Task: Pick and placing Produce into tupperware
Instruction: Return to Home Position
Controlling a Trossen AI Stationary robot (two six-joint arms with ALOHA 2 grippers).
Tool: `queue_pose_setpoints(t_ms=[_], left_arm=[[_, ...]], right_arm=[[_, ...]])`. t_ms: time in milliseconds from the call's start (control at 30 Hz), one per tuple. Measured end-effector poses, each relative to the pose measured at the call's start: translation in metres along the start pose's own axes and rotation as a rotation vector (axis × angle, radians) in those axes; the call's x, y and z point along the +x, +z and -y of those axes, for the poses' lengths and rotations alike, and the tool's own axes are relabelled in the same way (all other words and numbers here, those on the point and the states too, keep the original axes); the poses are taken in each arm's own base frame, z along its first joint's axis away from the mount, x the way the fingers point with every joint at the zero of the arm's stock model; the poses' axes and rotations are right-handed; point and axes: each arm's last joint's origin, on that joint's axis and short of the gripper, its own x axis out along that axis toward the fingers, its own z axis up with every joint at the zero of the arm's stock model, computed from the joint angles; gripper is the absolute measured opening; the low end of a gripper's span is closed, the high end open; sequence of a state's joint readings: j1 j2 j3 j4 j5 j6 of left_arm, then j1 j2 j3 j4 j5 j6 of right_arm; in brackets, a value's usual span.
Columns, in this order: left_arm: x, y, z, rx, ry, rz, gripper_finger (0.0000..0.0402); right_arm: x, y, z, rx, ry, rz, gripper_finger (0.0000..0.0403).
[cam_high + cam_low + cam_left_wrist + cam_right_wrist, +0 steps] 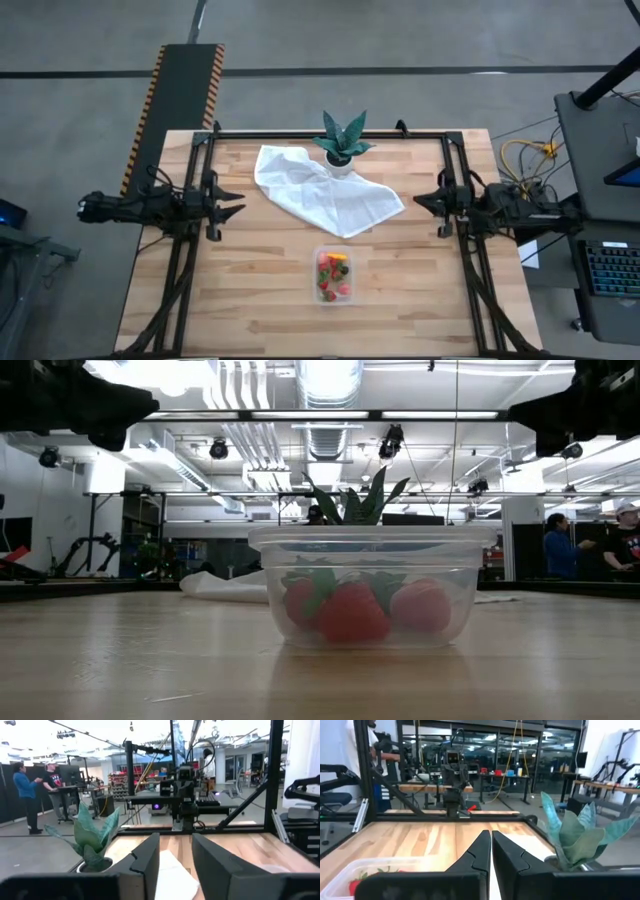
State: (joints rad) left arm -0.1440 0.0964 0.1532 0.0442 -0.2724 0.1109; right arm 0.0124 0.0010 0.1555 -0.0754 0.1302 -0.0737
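The clear tupperware point(334, 276) stands on the wooden table near its front middle, its flat bottom on the wood. It also shows in the low view point(372, 585). Red strawberry-like produce point(352, 610) and an orange-yellow piece point(339, 259) lie inside it. My left gripper point(238, 210) is open and empty at the table's left edge, held level above the table. My right gripper point(418, 202) is shut and empty at the right edge, also level. A corner of the tupperware point(350, 875) shows in the right wrist view.
A white cloth point(325, 192) lies crumpled at the table's far middle. A green spiky potted plant point(343, 143) stands at its far end. Black frame rails point(330, 134) run along the far, left and right sides. People stand in the room beyond the table point(30, 790).
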Motion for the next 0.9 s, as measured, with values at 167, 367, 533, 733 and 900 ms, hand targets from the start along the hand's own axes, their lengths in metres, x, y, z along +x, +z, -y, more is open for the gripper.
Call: queue_pose_setpoints(t_ms=[167,367,533,733,900], left_arm=[[0.002,-0.002,0.001,0.007,0.006,-0.024,0.0045],[0.002,-0.006,0.001,0.015,-0.003,-0.062,0.0004],[0.002,-0.006,0.001,-0.001,-0.006,-0.065,0.0],[0.002,-0.012,0.002,-0.037,-0.014,-0.116,0.0],[0.002,-0.014,0.002,-0.046,-0.014,-0.119,0.0]], right_arm=[[0.0,-0.002,0.0,0.025,0.009,-0.027,0.0009],[0.003,-0.011,-0.002,0.024,0.016,-0.085,0.0008],[0.005,-0.018,-0.003,0.02,0.031,-0.114,0.0008],[0.007,-0.025,-0.003,0.024,0.009,-0.137,0.0008],[0.007,-0.02,-0.001,0.002,-0.047,-0.095,0.0008]])
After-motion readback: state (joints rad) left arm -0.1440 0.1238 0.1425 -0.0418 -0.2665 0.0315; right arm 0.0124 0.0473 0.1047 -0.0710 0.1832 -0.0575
